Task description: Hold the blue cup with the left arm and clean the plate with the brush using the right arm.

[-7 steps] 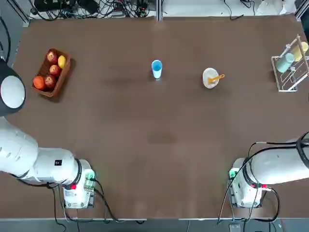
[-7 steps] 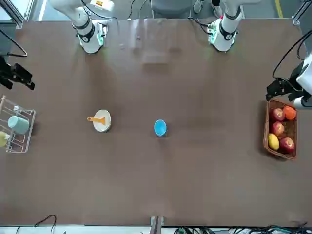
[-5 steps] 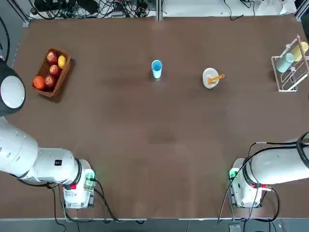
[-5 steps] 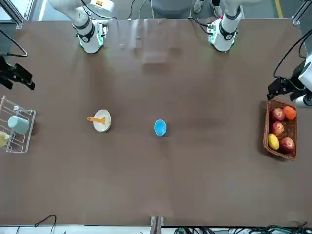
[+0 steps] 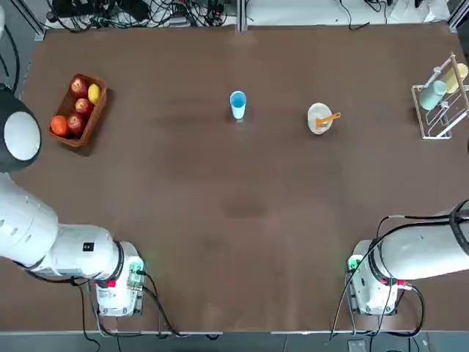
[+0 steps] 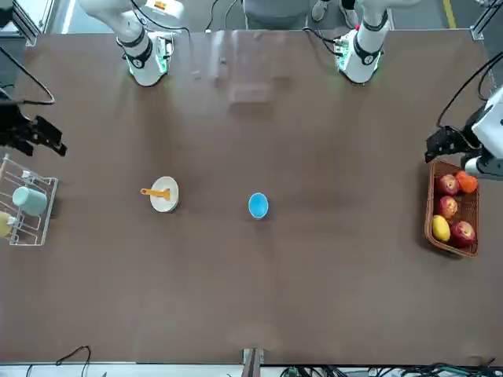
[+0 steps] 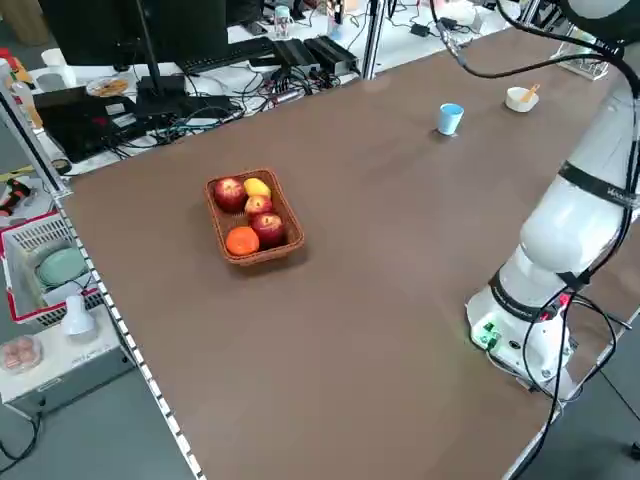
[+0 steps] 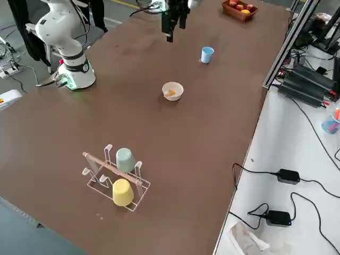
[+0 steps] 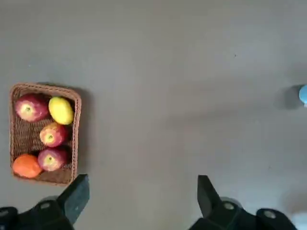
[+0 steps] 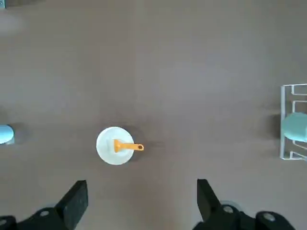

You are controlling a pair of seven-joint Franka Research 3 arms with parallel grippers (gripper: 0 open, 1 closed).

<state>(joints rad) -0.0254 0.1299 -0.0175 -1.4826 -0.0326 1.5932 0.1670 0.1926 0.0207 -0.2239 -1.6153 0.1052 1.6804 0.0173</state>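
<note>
On the brown table point(image 5: 242, 220) I am working over, the blue cup point(image 5: 237, 104) stands upright near the far middle, with the plate point(image 5: 319, 119) apart to its right and the brush point(image 5: 327, 118) lying in it, orange handle over the rim. My left gripper point(image 9: 139, 201) hangs high near the fruit basket point(image 5: 78, 109), fingers spread wide, holding nothing. My right gripper point(image 10: 139, 203) hovers high above the plate, equally wide and empty. A cup rack point(image 5: 442, 99) sits at the far right.
</note>
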